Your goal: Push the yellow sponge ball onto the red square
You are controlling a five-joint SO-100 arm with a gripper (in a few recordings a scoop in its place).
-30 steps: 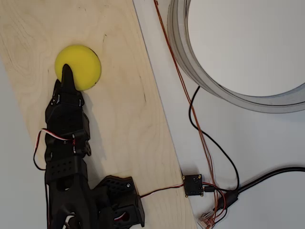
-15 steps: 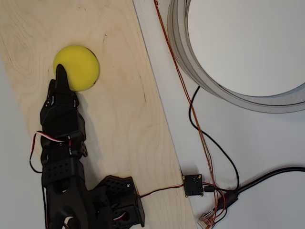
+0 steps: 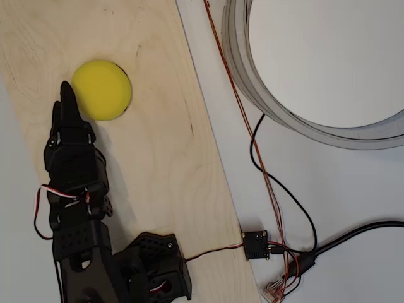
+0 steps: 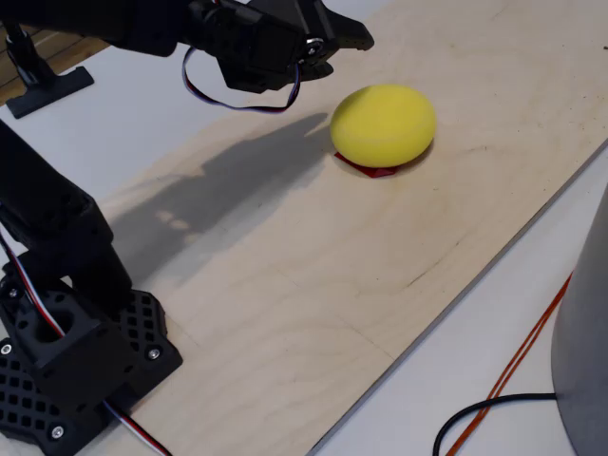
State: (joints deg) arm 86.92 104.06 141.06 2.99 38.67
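One sliver of the red square (image 4: 372, 170) is peeking under the yellow sponge ball (image 3: 101, 89); fingers (image 3: 65, 95) look partly open, grasping nothing, so I'd be nudging only gently.

the ball (image 4: 384, 123) sits on the patch (image 4: 372, 169) on the board (image 4: 313, 285), tool (image 4: 347, 43) just left
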